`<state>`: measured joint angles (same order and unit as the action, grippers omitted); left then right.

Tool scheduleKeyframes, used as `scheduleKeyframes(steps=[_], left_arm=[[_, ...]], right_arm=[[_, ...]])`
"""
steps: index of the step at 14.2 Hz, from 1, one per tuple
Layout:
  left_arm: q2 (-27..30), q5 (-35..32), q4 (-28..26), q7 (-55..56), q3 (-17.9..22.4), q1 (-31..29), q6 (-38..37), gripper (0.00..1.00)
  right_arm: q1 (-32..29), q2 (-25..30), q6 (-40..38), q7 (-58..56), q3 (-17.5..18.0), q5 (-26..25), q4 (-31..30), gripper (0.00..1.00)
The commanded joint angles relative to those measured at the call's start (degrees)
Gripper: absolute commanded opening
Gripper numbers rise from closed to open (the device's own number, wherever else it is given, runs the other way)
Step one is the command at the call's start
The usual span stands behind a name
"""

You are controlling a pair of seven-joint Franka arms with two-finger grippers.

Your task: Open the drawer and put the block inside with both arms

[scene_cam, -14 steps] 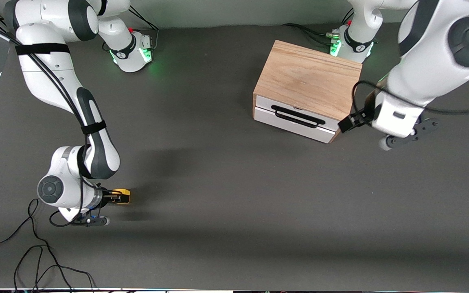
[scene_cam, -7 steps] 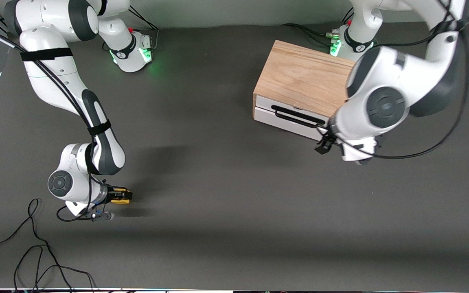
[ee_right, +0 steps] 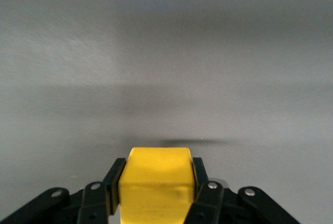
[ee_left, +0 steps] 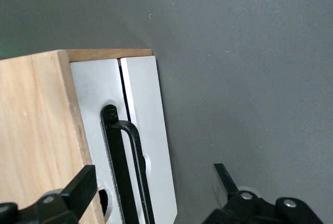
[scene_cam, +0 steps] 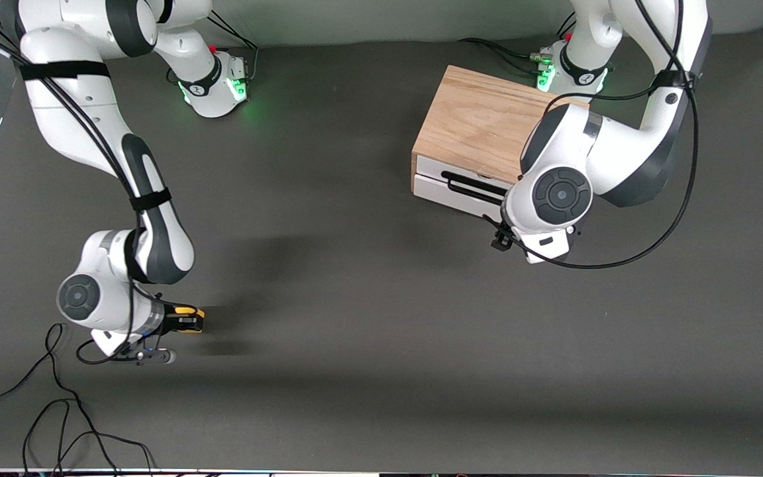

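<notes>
The light oak box stands toward the left arm's end of the table. Its white drawer with the black bar handle is shut. My left gripper hangs over the drawer front, mostly hidden under its wrist. In the left wrist view the left gripper is open, its fingers on either side of the handle and the drawer, not touching. My right gripper is shut on the yellow block, low over the table at the right arm's end. The right wrist view shows the block between the pads.
Black cables loop on the table near the front camera at the right arm's end. Both arm bases glow green along the edge farthest from the front camera. Dark table lies between block and box.
My left arm swung in from the table's end and turned, bringing its gripper over the drawer front. My right gripper closed on the block.
</notes>
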<state>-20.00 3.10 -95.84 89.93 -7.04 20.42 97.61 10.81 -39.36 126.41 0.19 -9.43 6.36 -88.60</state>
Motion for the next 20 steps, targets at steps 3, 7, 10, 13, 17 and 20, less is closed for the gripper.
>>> scheduleKeyframes(steps=[3, 7, 10, 13, 17, 20], left_arm=[[1.8, -0.2, -8.39, 6.21, 0.54, 4.26, 8.37, 0.99], [1.01, -0.29, -10.67, 7.28, 0.54, 4.8, 10.83, 0.99], [1.27, -0.29, -14.54, 7.45, 0.54, 5.85, 15.32, 0.99], [1.01, -0.29, -14.63, 7.54, 0.54, 5.85, 15.41, 0.99], [-0.39, -0.29, -14.98, 7.45, 0.54, 5.77, 17.07, 0.99], [-1.62, -0.29, -15.51, 7.45, 0.62, 5.24, 19.81, 0.99]], right_arm=[[-0.17, 2.54, -18.87, -1.07, -0.76, 0.67, 13.07, 0.0], [-0.08, 7.18, -27.95, -1.07, -1.64, 0.67, 17.24, 0.0], [0.0, 12.19, -31.91, -1.07, -1.82, 0.67, 17.5, 0.0], [0.0, 15.62, -36.92, -1.16, -1.91, 0.67, 19.69, 0.0], [-0.08, 19.06, -39.21, -5.81, -3.47, 0.58, 19.08, 0.0], [-0.08, 22.56, -44.83, -7.22, -5.16, 0.84, 18.3, 0.0]])
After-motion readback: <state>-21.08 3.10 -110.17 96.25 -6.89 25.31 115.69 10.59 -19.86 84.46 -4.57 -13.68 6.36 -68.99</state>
